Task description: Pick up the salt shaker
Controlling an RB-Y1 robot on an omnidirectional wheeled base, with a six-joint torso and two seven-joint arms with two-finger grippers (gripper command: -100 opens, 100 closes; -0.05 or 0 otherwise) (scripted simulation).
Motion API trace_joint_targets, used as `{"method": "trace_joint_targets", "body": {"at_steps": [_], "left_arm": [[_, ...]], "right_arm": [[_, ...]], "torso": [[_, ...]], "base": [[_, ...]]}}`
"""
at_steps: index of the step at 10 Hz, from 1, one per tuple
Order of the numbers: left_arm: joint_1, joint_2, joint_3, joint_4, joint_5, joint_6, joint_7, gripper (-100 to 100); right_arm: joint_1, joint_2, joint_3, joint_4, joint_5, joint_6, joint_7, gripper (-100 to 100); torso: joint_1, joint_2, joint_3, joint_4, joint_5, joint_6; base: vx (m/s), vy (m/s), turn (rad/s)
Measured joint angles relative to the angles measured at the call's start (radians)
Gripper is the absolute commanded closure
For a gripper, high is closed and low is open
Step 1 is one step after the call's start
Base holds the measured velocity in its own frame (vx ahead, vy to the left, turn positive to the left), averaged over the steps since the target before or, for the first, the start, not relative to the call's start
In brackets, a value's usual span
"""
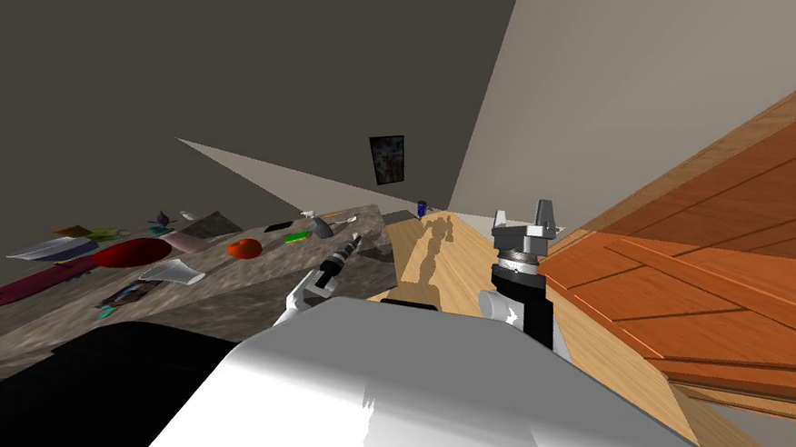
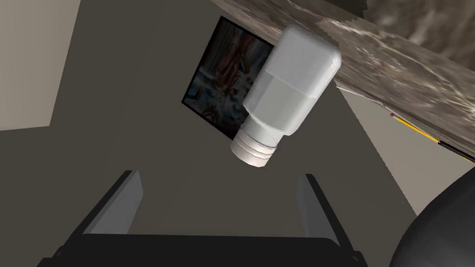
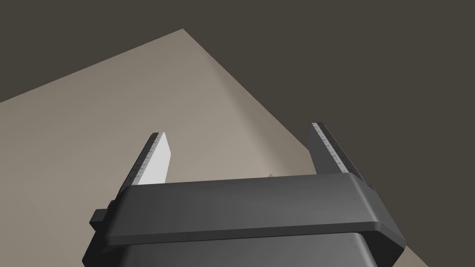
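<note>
The salt shaker (image 2: 287, 95) is a pale grey-white bottle with a ribbed cap, standing on the mottled stone counter (image 2: 394, 55). In the left wrist view it lies just beyond my fingertips, right of the midline between them and touching neither. My left gripper (image 2: 220, 176) is open, and in the head view it (image 1: 351, 244) reaches over the counter's near corner. My right gripper (image 1: 523, 215) is open and empty, held upright above the light wooden floor beside my chest.
The counter (image 1: 211, 289) carries a red bowl (image 1: 131, 252), an orange-red round thing (image 1: 244, 248), a white cup (image 1: 174, 272), a green item (image 1: 297, 237) and other clutter. A yellow pencil (image 2: 413, 127) lies near the shaker. A reddish wooden surface (image 1: 717, 240) lies at the right. A picture (image 1: 388, 159) hangs on the far wall.
</note>
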Motion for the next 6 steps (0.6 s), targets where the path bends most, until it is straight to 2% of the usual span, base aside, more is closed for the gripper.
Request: {"method": "trace_joint_targets", "body": {"at_steps": [5,6], "left_arm": [[-0.033,0.065,-0.003,0.098,-0.039,0.062,-0.024,-100],[-0.033,0.067,-0.002,0.101,-0.039,0.061,-0.024,0]], "right_arm": [[0.000,0.000,0.000,0.000,0.000,0.000,0.000,0],[0.000,0.000,0.000,0.000,0.000,0.000,0.000,0]], "torso": [[0.002,0.001,0.001,0.000,0.000,0.000],[0.003,0.002,0.001,0.000,0.001,0.000]], "base": [[0.026,-0.035,-0.030],[0.000,0.000,0.000]]}}
